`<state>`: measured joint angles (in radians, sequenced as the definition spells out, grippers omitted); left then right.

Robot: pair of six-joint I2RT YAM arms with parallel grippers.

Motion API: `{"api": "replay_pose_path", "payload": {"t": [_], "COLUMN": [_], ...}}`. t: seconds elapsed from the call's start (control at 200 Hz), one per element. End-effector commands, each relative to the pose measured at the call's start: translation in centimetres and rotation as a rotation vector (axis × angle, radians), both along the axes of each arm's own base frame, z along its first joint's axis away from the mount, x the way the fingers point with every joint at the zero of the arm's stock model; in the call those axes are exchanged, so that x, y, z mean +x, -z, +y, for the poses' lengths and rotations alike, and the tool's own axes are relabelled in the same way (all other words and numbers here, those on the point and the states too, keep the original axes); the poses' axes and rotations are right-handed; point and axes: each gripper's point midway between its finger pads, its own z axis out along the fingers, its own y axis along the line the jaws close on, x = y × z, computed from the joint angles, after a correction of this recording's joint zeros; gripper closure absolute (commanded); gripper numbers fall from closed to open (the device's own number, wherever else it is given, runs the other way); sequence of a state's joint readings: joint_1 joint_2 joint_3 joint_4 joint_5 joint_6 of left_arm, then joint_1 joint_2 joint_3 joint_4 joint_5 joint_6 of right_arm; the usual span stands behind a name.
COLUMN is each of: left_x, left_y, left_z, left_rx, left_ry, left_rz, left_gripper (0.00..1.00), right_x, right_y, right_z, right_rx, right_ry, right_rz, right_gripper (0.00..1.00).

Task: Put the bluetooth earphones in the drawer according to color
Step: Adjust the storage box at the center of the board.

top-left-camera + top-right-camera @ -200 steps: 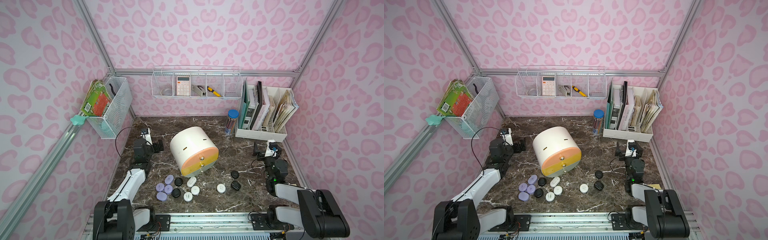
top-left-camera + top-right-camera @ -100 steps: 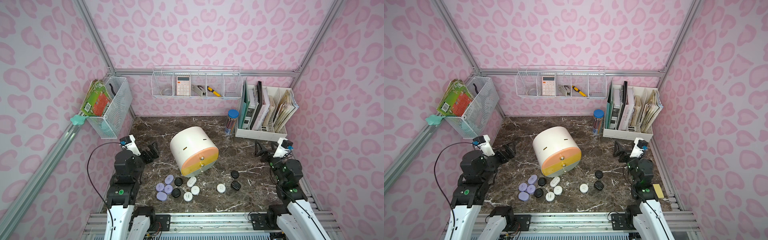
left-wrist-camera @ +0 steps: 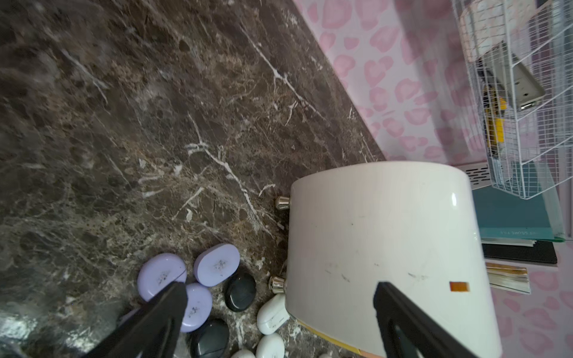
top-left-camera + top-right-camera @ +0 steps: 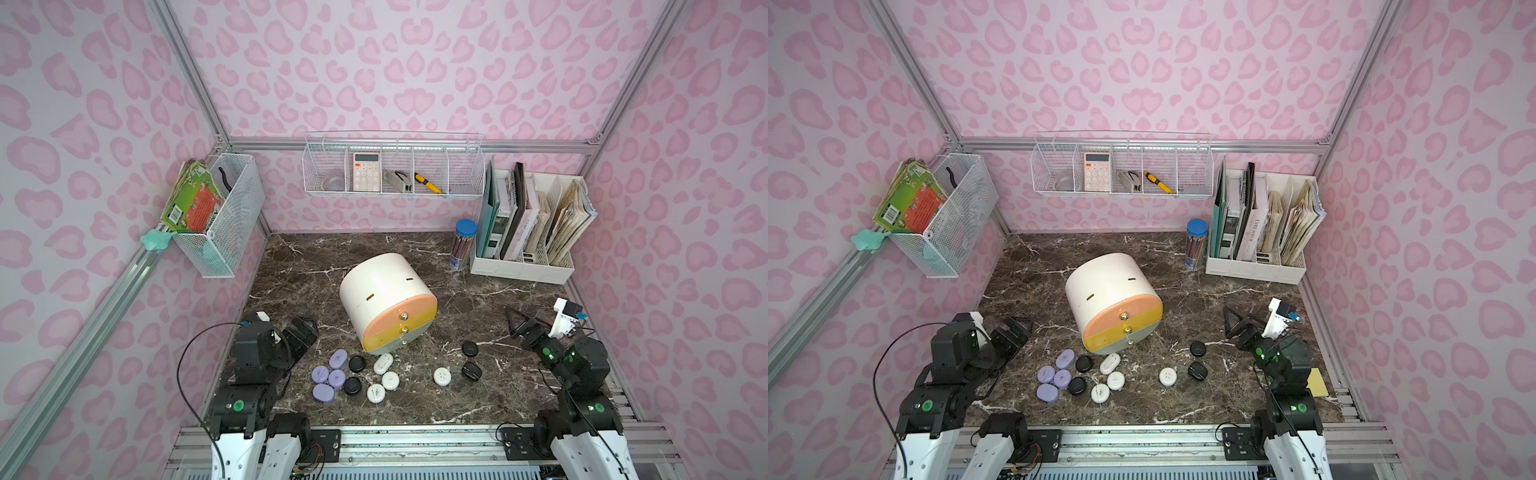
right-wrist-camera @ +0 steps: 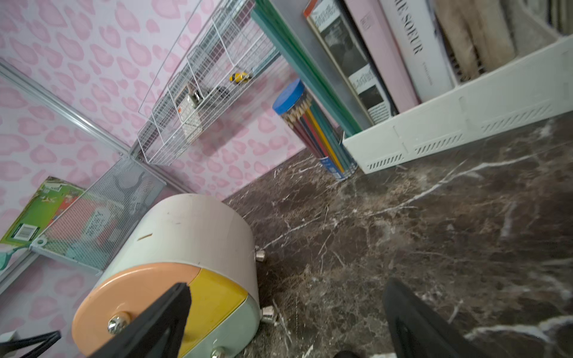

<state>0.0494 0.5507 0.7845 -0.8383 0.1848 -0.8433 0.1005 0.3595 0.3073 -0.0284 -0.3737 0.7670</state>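
Bluetooth earphones (image 4: 390,380) lie loose on the desk (image 4: 316,257), all twelve outside the drawer (image 4: 382,286). In both top views the drawer stands near the middle of the desk, turned so that its peach, yellow and grey-green fronts face about 5 o'clock, and all three are shut. Four lavender cases (image 4: 323,392) cluster at its 7 o'clock, with two black cases (image 4: 352,385) just beside them. Three white cases (image 4: 376,393) sit at 6 o'clock, the nearest just beside the grey-green front. A fourth white one and two more black ones lie at 4 o'clock.

The left end effector (image 4: 302,332) is at the drawer's 9 o'clock, jaws wide and holding nothing. The right end effector (image 4: 521,325), at 3 o'clock, is equally wide and empty.
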Motion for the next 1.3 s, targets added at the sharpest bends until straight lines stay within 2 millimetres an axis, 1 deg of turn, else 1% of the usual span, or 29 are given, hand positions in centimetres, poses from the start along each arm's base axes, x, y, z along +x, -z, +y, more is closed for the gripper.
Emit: {"api": "replay_pose_path", "payload": {"t": [0.0,0.08,0.135,0.205,0.305,0.385,0.405,0.48,0.575,0.745,0.86,0.98,1.04,1.1,1.18,1.245,1.295], "left_x": [1.0,1.9,2.3,2.9,3.9,4.9,5.2,6.4,8.0,11.2,13.2,15.1,15.9,16.6,17.3,17.5,17.4], "left_y": [0.1,0.5,0.7,0.5,0.1,-0.2,-0.2,-0.3,-0.1,-0.1,-0.6,-0.5,-0.6,-0.7,-0.8,-0.9,-1.1], "left_z": [-3.5,-5.0,-5.7,-6.3,-7.4,-8.3,-8.6,-9.2,-9.7,-10.2,-10.3,-10.4,-10.3,-10.0,-9.2,-8.4,-7.9], "left_rx": [-0.164,-0.242,-0.265,-0.279,-0.288,-0.283,-0.280,-0.255,-0.225,-0.194,-0.166,-0.140,-0.124,-0.099,-0.065,-0.056,-0.059], "left_ry": [0.144,0.212,0.246,0.276,0.315,0.343,0.349,0.365,0.382,0.406,0.424,0.433,0.432,0.423,0.407,0.394,0.382], "left_rz": [0.019,0.051,0.074,0.072,0.064,0.072,0.077,0.087,0.111,0.135,0.130,0.150,0.152,0.146,0.149,0.157,0.161], "left_gripper": [0.01,0.02,0.02,0.02,0.02,0.02,0.02,0.02,0.03,0.05,0.05,0.06,0.06,0.06,0.06,0.06,0.06], "right_x": [-0.2,0.2,0.4,0.4,0.3,0.4,0.5,0.7,0.8,1.7,2.7,4.1,5.0,6.1,7.2,7.4,7.1], "right_y": [-1.4,-0.4,0.5,1.5,1.7,1.7,1.7,1.8,2.0,2.0,2.0,2.1,2.3,2.5,2.3,1.8,1.3], "right_z": [2.7,5.1,7.2,10.0,14.2,17.1,17.8,19.8,21.6,23.5,24.1,24.4,24.2,23.4,22.5,22.1,21.9], "right_rx": [0.017,-0.013,-0.051,-0.119,-0.217,-0.264,-0.273,-0.296,-0.302,-0.284,-0.273,-0.280,-0.286,-0.277,-0.238,-0.220,-0.226], "right_ry": [-0.130,-0.217,-0.281,-0.346,-0.430,-0.487,-0.501,-0.536,-0.563,-0.563,-0.539,-0.498,-0.468,-0.434,-0.425,-0.439,-0.451], "right_rz": [-0.040,0.014,0.059,0.098,0.113,0.119,0.120,0.129,0.133,0.148,0.165,0.172,0.186,0.207,0.222,0.213,0.196], "right_gripper": [0.00,0.00,0.00,0.00,0.00,0.03,0.05,0.09,0.14,0.23,0.27,0.28,0.28,0.28,0.30,0.30,0.30]}}
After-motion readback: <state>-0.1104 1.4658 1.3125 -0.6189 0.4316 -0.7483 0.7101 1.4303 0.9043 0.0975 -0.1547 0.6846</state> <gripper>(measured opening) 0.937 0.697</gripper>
